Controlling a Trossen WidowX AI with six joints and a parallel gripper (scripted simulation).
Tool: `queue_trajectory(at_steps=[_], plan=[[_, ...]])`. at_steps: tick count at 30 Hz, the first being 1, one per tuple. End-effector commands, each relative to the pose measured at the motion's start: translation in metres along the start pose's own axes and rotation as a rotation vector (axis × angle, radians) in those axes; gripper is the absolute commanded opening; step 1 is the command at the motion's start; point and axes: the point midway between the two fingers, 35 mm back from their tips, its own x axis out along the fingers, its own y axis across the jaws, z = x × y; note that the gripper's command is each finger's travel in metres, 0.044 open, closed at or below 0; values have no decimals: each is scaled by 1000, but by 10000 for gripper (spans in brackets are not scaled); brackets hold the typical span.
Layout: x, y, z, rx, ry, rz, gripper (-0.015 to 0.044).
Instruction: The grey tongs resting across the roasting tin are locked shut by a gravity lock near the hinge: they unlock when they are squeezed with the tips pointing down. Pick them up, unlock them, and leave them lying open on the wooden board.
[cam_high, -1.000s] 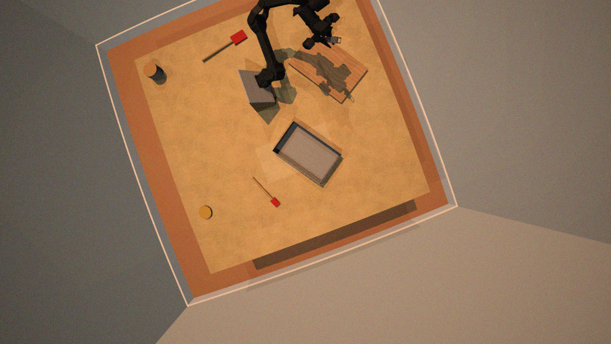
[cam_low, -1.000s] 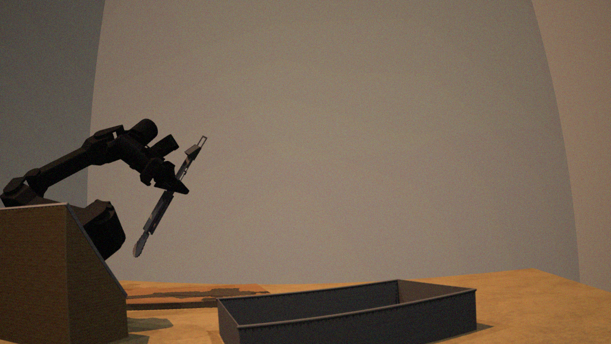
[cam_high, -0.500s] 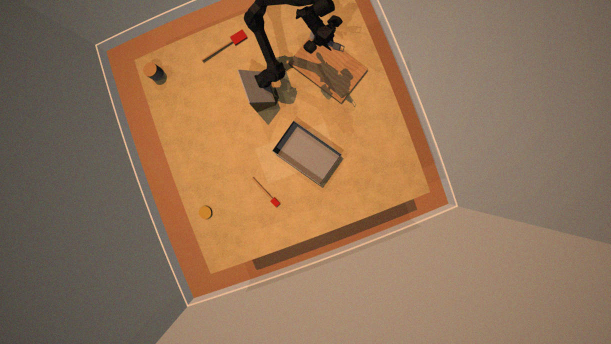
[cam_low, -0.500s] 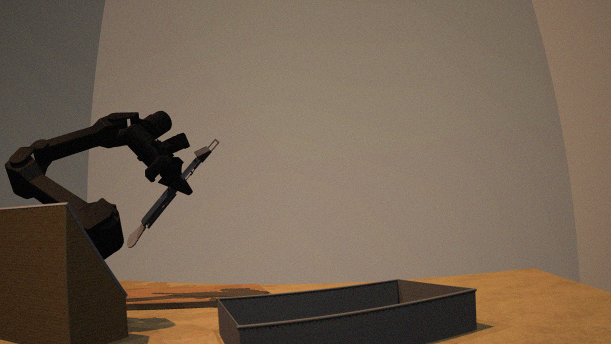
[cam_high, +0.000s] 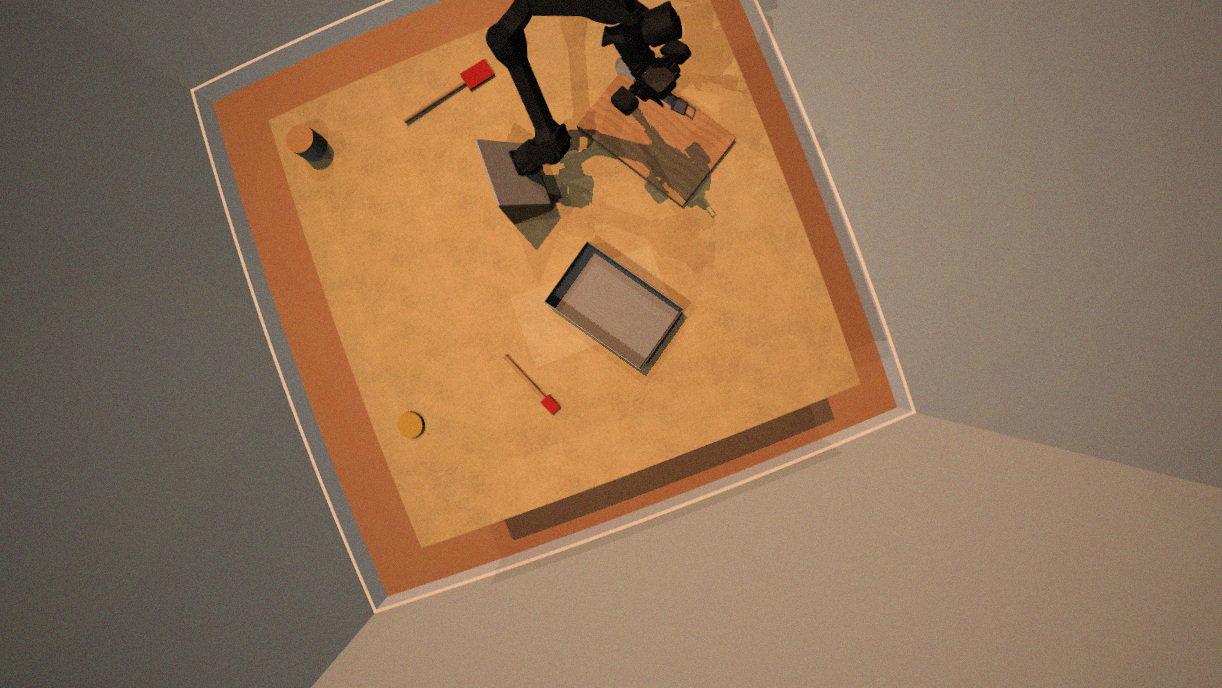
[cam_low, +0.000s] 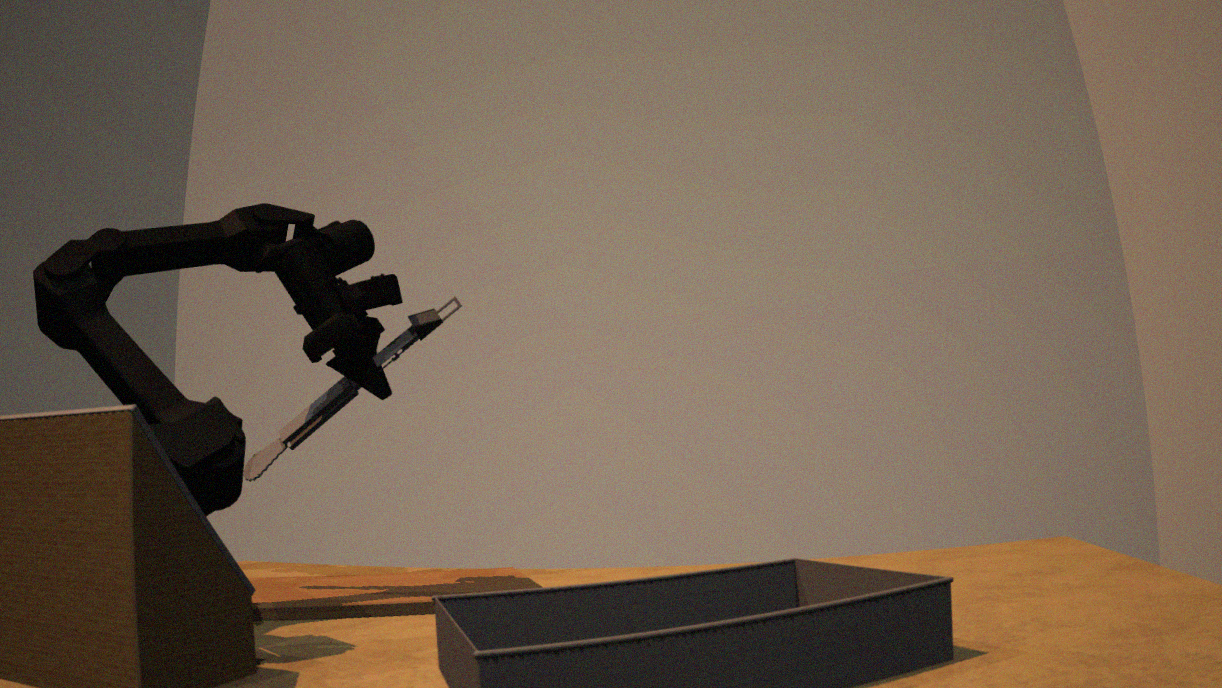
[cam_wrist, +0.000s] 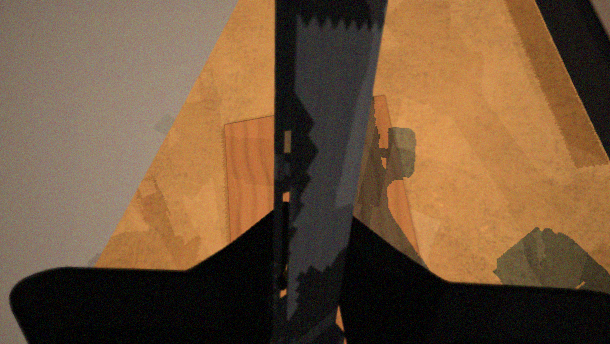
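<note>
My gripper (cam_high: 656, 92) (cam_low: 369, 377) (cam_wrist: 309, 212) is shut on the grey tongs (cam_high: 681, 105) (cam_low: 320, 413) (cam_wrist: 325, 125), around their middle. The tongs hang in the air, high above the wooden board (cam_high: 711, 141) (cam_low: 342, 609) (cam_wrist: 247, 175). In the exterior view they slant: the pale tips point down and to the left, and the hinge end with its small loop points up and to the right. Their two arms look close together; the lock's state cannot be told. The roasting tin (cam_high: 619, 307) (cam_low: 709, 658) is empty.
A wedge-shaped block (cam_high: 513, 175) (cam_low: 68, 546) stands by the arm's base, left of the board. A red-headed tool (cam_high: 478, 74) lies at the back left and a smaller one (cam_high: 549, 404) left of the tin. An orange-topped cylinder (cam_high: 301, 139) and a yellow disc (cam_high: 411, 424) are farther left.
</note>
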Motion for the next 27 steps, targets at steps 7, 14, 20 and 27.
queue_trajectory(at_steps=[7, 14, 20, 27], plan=[[8, 2, 2, -5, 106, -12, -150], [17, 2, 0, -19, 189, -26, -150], [25, 2, -3, -37, 261, -40, -150], [32, 4, -7, -54, 310, -41, -150]])
